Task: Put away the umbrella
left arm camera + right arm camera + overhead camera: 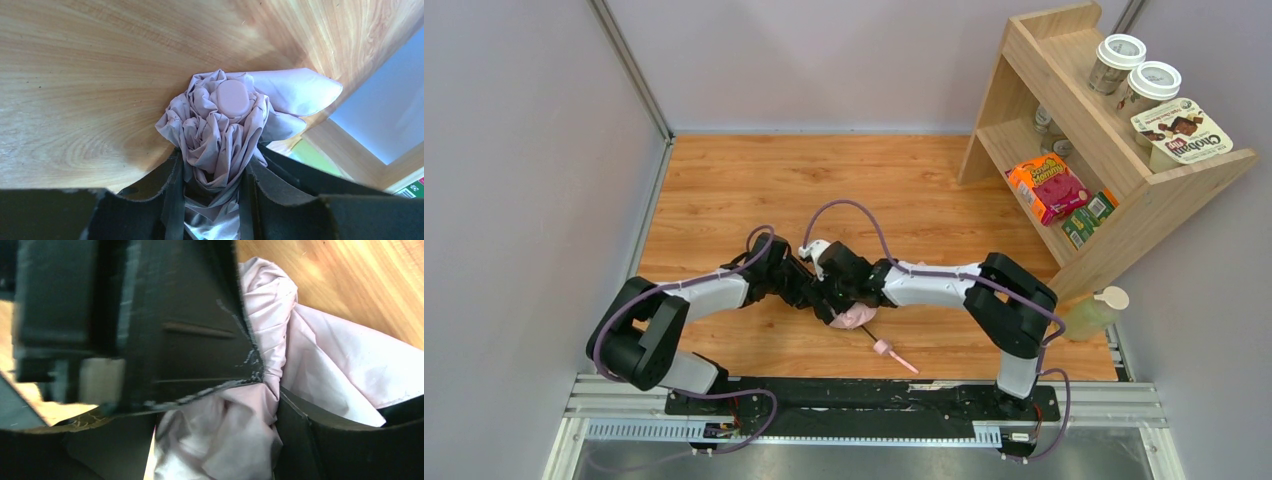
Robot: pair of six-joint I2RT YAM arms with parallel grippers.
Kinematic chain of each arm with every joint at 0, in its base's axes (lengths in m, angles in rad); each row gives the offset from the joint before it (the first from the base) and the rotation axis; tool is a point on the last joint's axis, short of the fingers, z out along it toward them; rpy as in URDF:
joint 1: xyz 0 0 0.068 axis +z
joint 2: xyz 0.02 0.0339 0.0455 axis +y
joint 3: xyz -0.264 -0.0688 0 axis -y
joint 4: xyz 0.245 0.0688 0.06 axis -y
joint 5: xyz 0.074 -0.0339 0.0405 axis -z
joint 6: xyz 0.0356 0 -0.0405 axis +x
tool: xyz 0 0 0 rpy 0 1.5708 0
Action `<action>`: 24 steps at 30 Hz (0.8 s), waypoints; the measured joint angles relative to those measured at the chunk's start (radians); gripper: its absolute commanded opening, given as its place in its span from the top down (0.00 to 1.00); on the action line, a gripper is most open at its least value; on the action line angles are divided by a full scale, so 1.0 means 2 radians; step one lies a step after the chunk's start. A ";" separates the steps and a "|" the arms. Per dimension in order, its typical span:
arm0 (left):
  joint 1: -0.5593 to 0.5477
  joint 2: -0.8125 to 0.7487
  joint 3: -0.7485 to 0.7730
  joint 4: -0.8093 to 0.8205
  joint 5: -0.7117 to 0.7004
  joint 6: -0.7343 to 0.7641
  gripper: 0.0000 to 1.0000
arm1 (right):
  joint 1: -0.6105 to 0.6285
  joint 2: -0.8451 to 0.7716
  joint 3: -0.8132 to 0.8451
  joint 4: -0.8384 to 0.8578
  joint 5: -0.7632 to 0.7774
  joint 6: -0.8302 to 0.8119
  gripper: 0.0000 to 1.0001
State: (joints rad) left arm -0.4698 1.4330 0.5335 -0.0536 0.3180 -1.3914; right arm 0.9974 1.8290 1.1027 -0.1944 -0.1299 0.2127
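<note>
The pale pink umbrella (856, 317) lies bunched on the wooden table near the front middle, its thin shaft and pink end (885, 348) sticking out toward the front right. My left gripper (816, 293) and right gripper (836, 297) meet over it. In the left wrist view my left gripper (212, 192) is shut on the crumpled fabric (215, 130), with the pink cap (232, 97) facing the camera. In the right wrist view my right gripper (220, 435) is shut on a fold of the umbrella fabric (320, 355), with the left gripper's dark body close against it.
A wooden shelf (1124, 185) stands at the back right, holding jars (1116, 62), a snack box (1181, 132), an orange box (1047, 187) and green cartons (1088, 217). A green spray bottle (1092, 314) stands at the right edge. Grey walls close in the left and back.
</note>
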 measured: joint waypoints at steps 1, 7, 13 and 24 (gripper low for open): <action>-0.001 0.001 0.003 -0.006 0.001 0.001 1.00 | 0.014 0.000 0.001 -0.006 0.033 -0.009 0.27; -0.001 0.010 0.017 -0.026 0.009 0.001 1.00 | 0.086 0.019 0.019 -0.039 0.228 -0.047 0.56; 0.000 0.011 0.025 -0.041 0.007 -0.002 1.00 | 0.109 0.048 0.041 -0.052 0.319 -0.055 1.00; -0.002 -0.048 -0.009 -0.040 -0.062 0.013 0.24 | 0.024 0.009 -0.032 0.068 0.095 -0.057 1.00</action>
State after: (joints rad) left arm -0.4732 1.3373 0.5159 -0.1337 0.1940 -1.3659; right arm 1.0451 1.8473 1.0382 -0.0589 0.0605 0.0986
